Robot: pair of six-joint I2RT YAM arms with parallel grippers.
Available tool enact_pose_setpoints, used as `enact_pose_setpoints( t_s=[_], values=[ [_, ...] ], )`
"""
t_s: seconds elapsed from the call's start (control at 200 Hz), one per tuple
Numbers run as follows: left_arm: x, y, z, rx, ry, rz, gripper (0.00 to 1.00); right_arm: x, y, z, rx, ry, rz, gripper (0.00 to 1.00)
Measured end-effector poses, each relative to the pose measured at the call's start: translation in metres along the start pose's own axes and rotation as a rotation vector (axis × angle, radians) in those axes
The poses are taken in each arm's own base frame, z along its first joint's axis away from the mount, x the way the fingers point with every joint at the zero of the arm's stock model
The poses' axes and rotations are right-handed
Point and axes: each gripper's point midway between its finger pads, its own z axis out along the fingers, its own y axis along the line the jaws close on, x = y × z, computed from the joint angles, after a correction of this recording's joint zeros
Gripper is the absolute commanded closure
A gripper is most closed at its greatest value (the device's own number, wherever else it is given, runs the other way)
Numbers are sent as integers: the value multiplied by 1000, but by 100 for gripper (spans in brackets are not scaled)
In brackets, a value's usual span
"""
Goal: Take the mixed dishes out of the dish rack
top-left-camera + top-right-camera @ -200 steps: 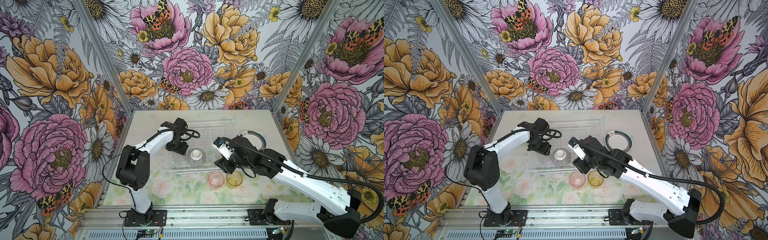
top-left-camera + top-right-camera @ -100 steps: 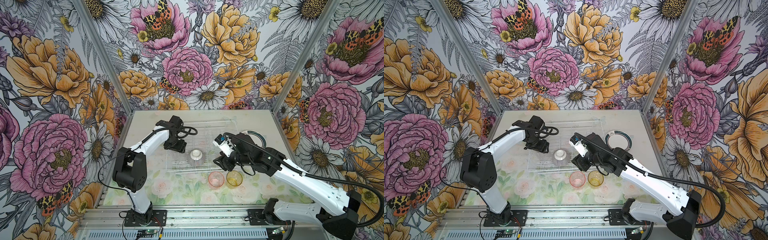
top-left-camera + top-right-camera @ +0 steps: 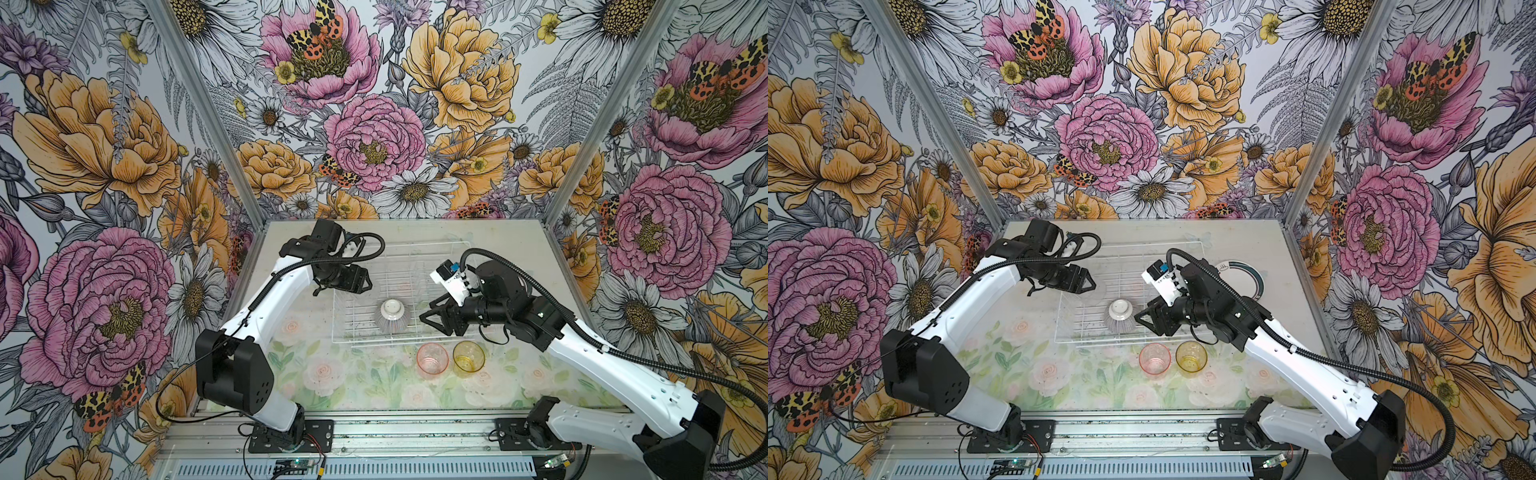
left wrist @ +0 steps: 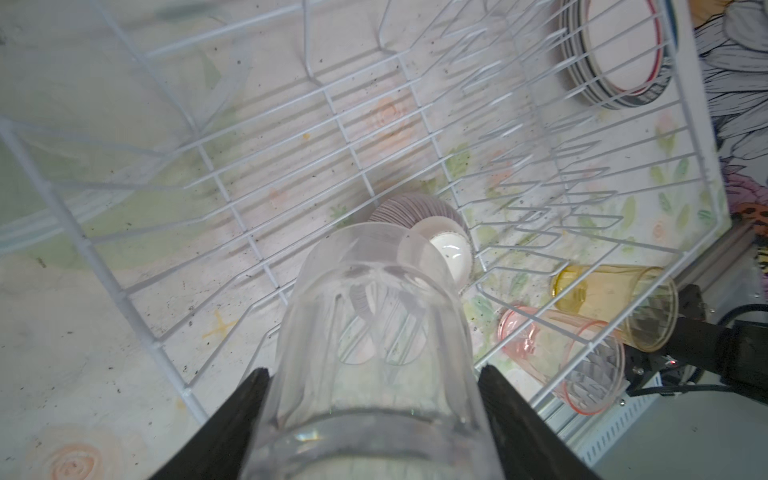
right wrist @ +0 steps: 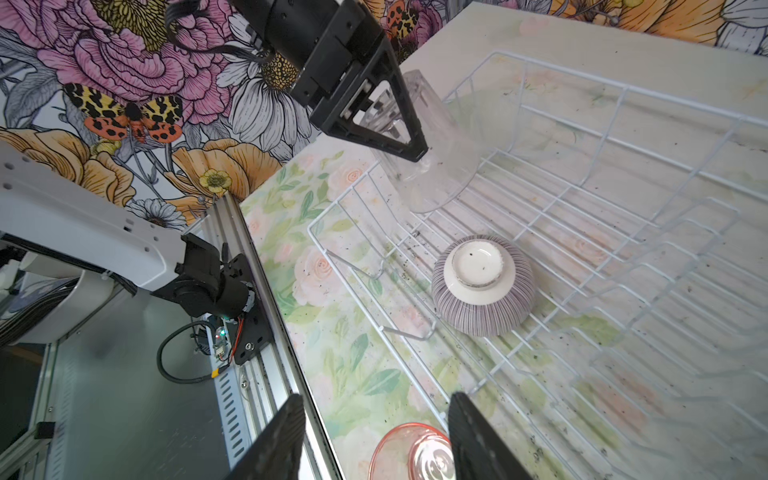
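The white wire dish rack (image 3: 415, 245) (image 3: 1142, 249) sits mid-table. Inside it a ribbed grey-purple bowl (image 3: 392, 318) (image 3: 1121, 316) (image 5: 484, 291) rests upside down, white foot up. My left gripper (image 3: 368, 282) (image 4: 374, 370) is shut on a clear tumbler (image 4: 374, 332) (image 5: 440, 166), held tilted over the rack's left side. My right gripper (image 3: 428, 320) (image 5: 376, 419) hangs open just right of the bowl, nothing between its fingers. A pink tumbler (image 3: 432, 359) and an amber tumbler (image 3: 468, 356) stand upright on the mat in front of the rack.
A stack of teal-and-red-rimmed plates (image 3: 1246, 282) (image 4: 615, 54) lies on the table right of the rack, partly behind my right arm. Rows of upright prongs (image 5: 665, 249) fill the rack's right half. Floral walls close in three sides.
My left arm has risen with the clear tumbler in its grip. My right gripper has slid left, closer to the bowl.
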Motion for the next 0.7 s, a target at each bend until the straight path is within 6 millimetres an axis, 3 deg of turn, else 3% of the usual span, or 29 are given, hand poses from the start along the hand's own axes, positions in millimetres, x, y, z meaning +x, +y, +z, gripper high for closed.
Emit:
enact_pose_setpoints(
  t_s=[0.335,0.701],
  values=[
    [-31,-66,-33,337,-186,105,39,-26,1,5,-241,-201,172,56],
    [-38,-101,-55,551,-277,158,38,-60,2,-5,-345,-333,218,55]
  ],
)
